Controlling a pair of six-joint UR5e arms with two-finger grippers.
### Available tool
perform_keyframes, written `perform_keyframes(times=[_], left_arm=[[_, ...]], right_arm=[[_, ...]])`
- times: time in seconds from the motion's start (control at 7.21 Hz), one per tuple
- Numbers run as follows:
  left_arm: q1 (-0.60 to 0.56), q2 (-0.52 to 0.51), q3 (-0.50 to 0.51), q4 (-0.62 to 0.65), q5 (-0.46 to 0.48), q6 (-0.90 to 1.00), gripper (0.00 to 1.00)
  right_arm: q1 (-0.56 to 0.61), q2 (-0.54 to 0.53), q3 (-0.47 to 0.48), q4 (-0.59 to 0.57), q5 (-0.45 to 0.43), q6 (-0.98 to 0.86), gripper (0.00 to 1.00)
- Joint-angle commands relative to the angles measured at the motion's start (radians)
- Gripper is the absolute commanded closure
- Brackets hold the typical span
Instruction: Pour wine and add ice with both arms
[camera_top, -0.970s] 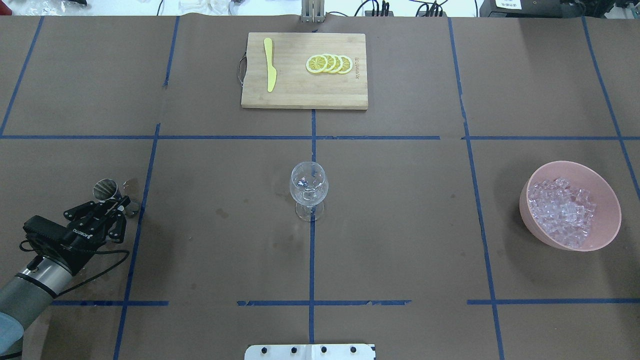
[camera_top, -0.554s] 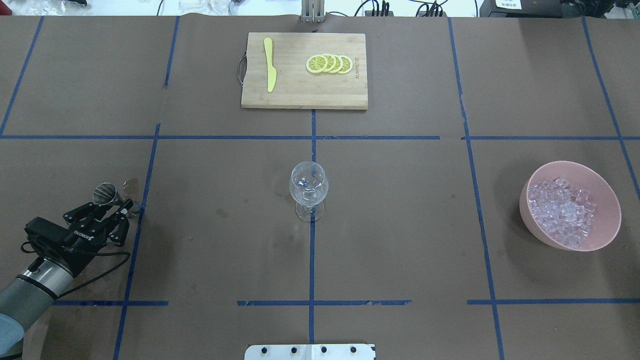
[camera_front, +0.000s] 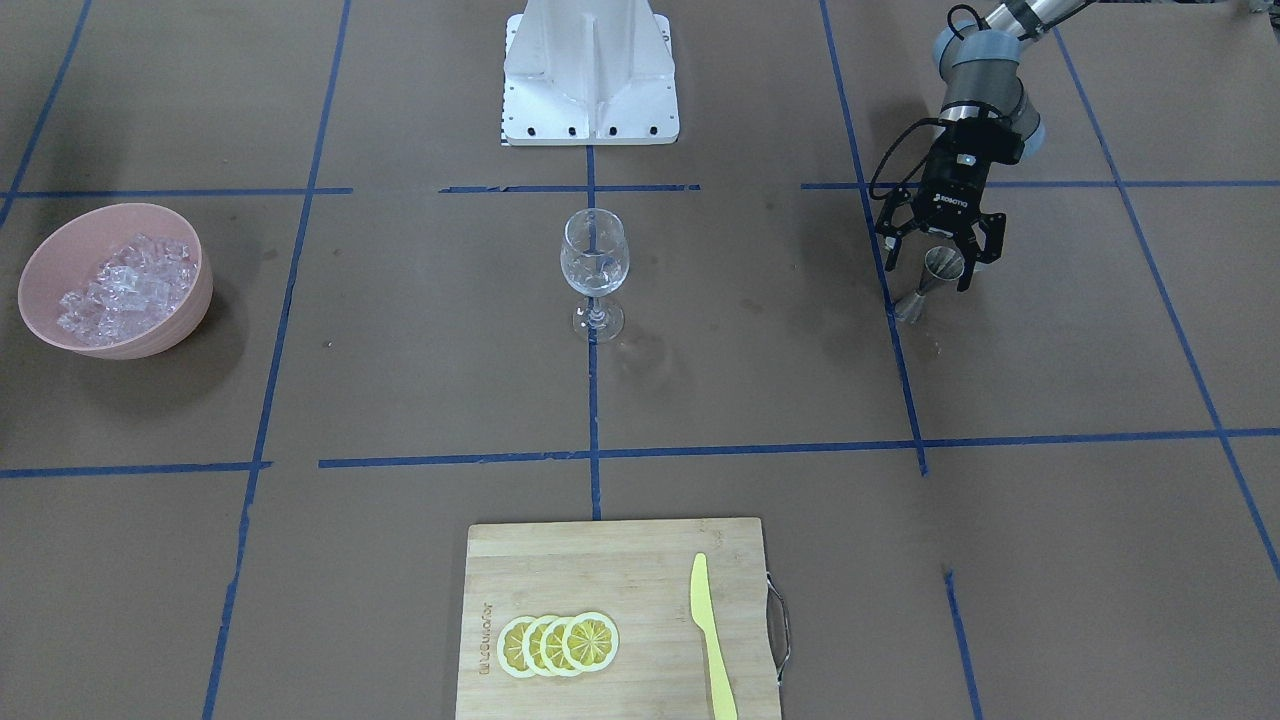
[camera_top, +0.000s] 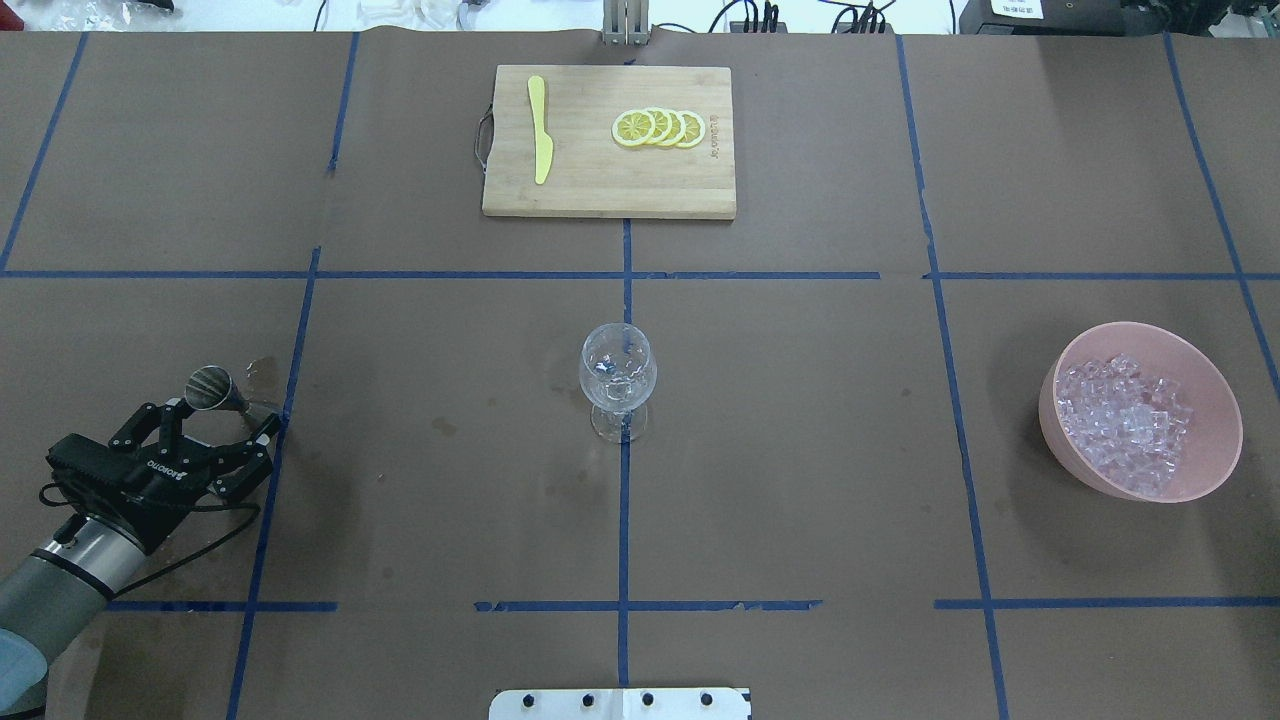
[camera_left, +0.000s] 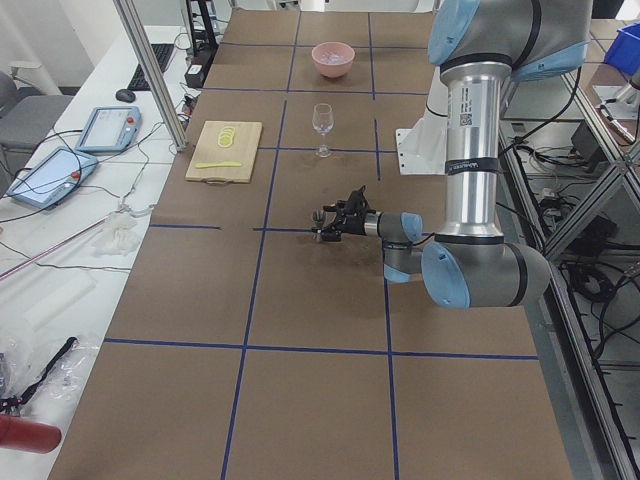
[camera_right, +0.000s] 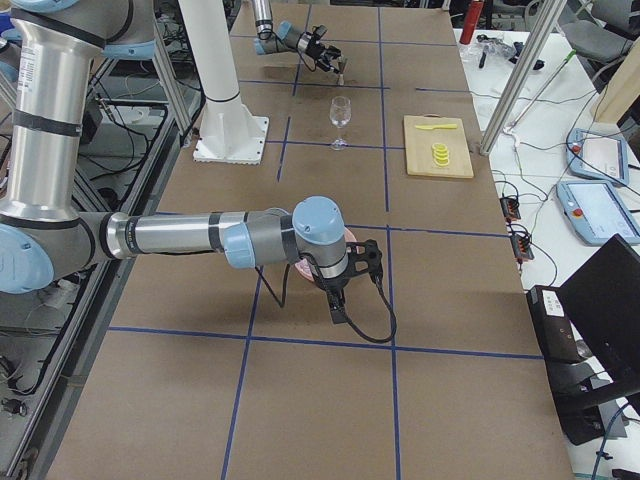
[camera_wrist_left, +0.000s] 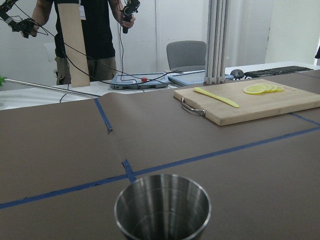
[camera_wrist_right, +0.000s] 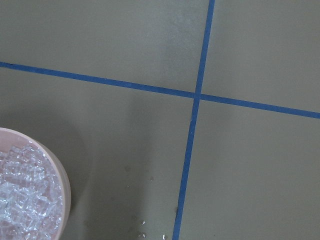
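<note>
My left gripper (camera_top: 212, 418) is open, its fingers spread either side of a small steel jigger (camera_top: 208, 386) that stands on the table at the near left. It also shows in the front view (camera_front: 930, 272) around the jigger (camera_front: 940, 268). The jigger's cup (camera_wrist_left: 162, 210) looks empty from the left wrist; I make out no wine. A stemmed wine glass (camera_top: 618, 378) stands at the table's centre with glints inside. Ice (camera_top: 1125, 425) fills a pink bowl (camera_top: 1215, 385) at the right. My right gripper (camera_right: 342, 295) hangs by that bowl; it is open.
A wooden cutting board (camera_top: 608, 190) at the far centre carries lemon slices (camera_top: 658, 128) and a yellow knife (camera_top: 541, 130). A shiny wet patch (camera_top: 262, 372) lies beside the jigger. The white base block (camera_front: 590, 75) sits at the robot's edge. An operator (camera_wrist_left: 90, 35) stands beyond the table.
My left gripper's fingers have spread apart from the jigger's waist and the hand has stayed almost in place. The jigger stays standing on the table.
</note>
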Motion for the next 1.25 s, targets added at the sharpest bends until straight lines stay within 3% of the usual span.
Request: perform_keyframes(times=[0.0,0.28,0.42,0.55,0.69,1.11], left_arm=[[-0.003,0.010,-0.077,-0.002,0.078,0.009,0.01],[-0.040,0.013,-0.107,-0.005,0.073,0.058,0.01],[-0.084,0.013,-0.109,0.004,0.017,0.090,0.01],[-0.160,0.023,-0.101,0.016,-0.115,0.087,0.00],[-0.255,0.066,-0.098,0.053,-0.291,0.087,0.00],[-0.748,0.034,-0.118,0.344,-1.010,0.163,0.00]], right_arm=[[0.000,0.000,0.000,0.000,0.000,0.000,0.00],[-0.003,0.000,0.002,0.000,0.000,0.000,0.00],[-0.003,0.000,0.000,0.000,0.000,0.000,0.00],[0.000,0.002,0.000,0.000,0.000,0.000,0.00],[0.000,0.002,0.000,0.000,0.000,0.000,0.00],[0.000,0.002,0.002,0.000,0.000,0.000,0.00]])
